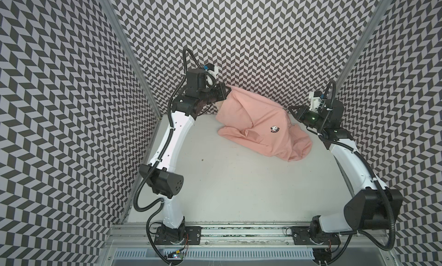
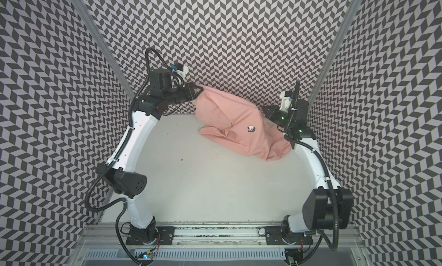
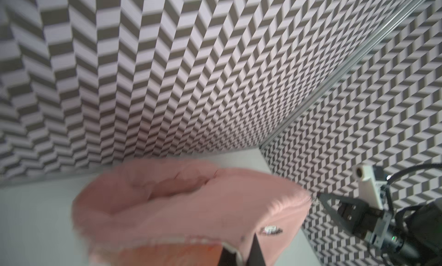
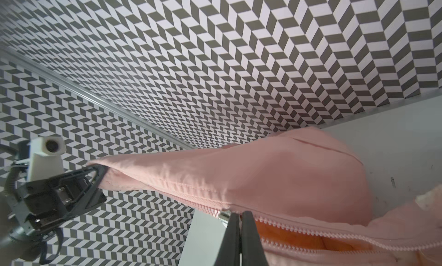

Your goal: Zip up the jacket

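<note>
The salmon-pink jacket point(image 1: 258, 126) point(image 2: 234, 123) hangs stretched between both grippers at the back of the table, its lower folds resting on the tabletop. A small dog graphic point(image 1: 275, 129) point(image 2: 251, 128) faces up. My left gripper point(image 1: 226, 88) point(image 2: 198, 87) point(image 3: 240, 251) is shut on one end of the jacket's front edge. My right gripper point(image 1: 290, 108) point(image 2: 262, 107) point(image 4: 240, 213) is shut at the silver zipper slider point(image 4: 224, 215). In the right wrist view the teeth are joined from the slider toward the left gripper. Behind the slider they gape over an orange inside. The left wrist view is blurred.
The chevron-patterned back wall point(image 1: 251, 61) stands right behind the jacket, and side walls with aluminium posts point(image 1: 134, 68) flank both arms. White tabletop point(image 1: 239, 181) lies in front of the jacket. A metal rail point(image 1: 239, 231) with the arm bases runs along the front edge.
</note>
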Motion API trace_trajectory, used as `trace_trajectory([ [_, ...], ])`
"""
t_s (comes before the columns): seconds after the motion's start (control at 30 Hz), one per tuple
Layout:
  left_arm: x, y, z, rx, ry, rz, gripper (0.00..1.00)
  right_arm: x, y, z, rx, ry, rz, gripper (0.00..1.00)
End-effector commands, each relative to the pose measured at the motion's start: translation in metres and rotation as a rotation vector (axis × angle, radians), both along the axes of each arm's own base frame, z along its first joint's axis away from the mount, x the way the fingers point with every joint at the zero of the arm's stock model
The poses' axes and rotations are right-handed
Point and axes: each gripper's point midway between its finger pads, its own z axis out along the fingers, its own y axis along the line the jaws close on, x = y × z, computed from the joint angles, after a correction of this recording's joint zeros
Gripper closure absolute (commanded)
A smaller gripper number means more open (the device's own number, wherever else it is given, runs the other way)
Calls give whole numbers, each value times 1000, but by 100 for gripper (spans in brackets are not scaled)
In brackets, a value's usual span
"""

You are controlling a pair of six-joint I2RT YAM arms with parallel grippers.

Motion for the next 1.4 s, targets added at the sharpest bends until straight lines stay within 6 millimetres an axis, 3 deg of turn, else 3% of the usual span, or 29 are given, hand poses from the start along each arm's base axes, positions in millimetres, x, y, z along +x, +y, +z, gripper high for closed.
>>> trace_trajectory([
  [0.0, -5, 25, -50, 26, 35, 99, 100, -10, 1, -36, -9, 52, 21, 100],
  [0.17, -32, 57, -144, 18, 226, 198, 100, -31, 21, -128, -39, 226, 78, 100],
  [0.3, -48, 81, -183, 35, 306, 268, 100, -43, 35, -181, -76, 324, 112, 100],
  [0.43, -61, 103, -205, 33, 351, 332, 100, -47, 45, -208, -98, 385, 132, 100],
  [0.6, -73, 123, -223, 16, 393, 385, 100, -47, 47, -215, -126, 403, 128, 100],
  [0.97, -80, 136, -235, -1, 419, 412, 100, -49, 44, -207, -155, 394, 116, 100],
  [1.37, -75, 153, -241, -41, 443, 456, 100, -41, 15, -198, -232, 427, 3, 100],
])
